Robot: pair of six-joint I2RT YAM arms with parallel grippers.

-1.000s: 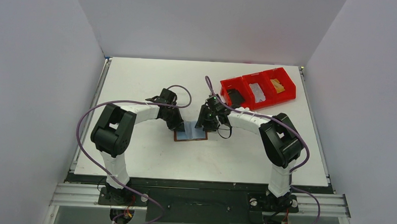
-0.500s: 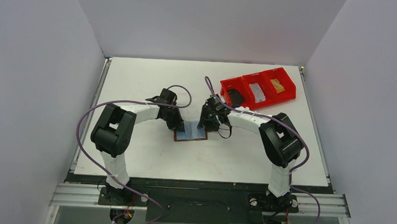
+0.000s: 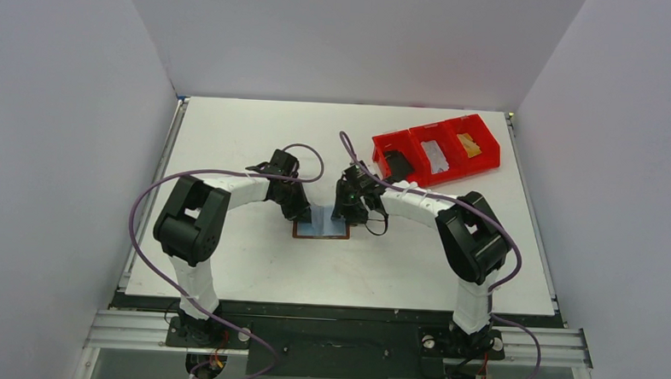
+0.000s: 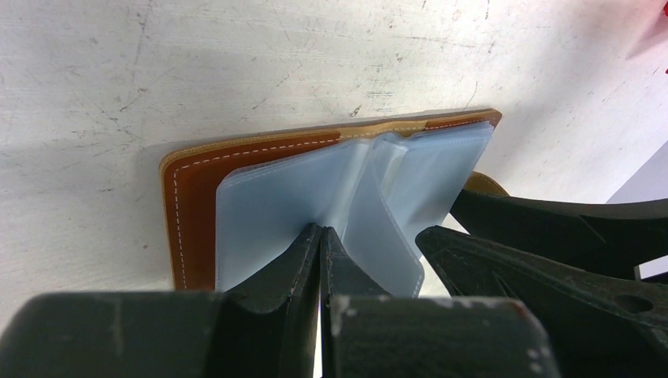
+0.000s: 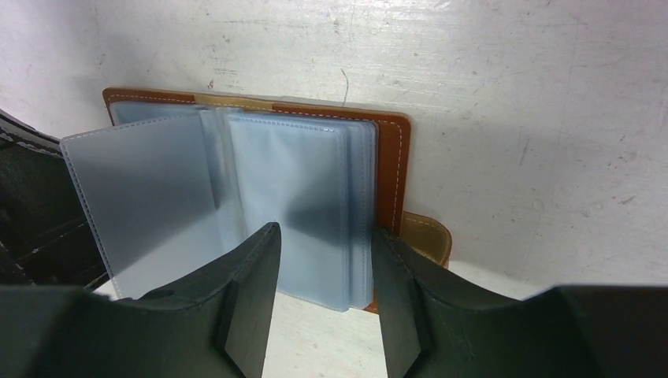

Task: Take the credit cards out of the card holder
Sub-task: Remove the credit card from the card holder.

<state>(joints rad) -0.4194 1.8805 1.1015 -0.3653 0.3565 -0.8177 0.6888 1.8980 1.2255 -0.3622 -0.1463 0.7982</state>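
The left gripper (image 4: 321, 236) has stayed put, fingers pressed together, pinning the pale pockets (image 4: 268, 205) of the open card holder (image 4: 189, 201) at mid-table (image 3: 226, 262). The right gripper (image 5: 324, 236) has edged slightly left, wrist angled down, fingers apart over the right-hand pockets, probably still searching. No credit cards show.

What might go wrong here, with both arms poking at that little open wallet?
The right fingers straddle several pale sleeves; closing could pinch a sleeve instead of a card. The shut left fingers seem to be all that presses the card holder down, so a pull might drag or lift it. No card is visible in the sleeves, so the grab may come up empty.
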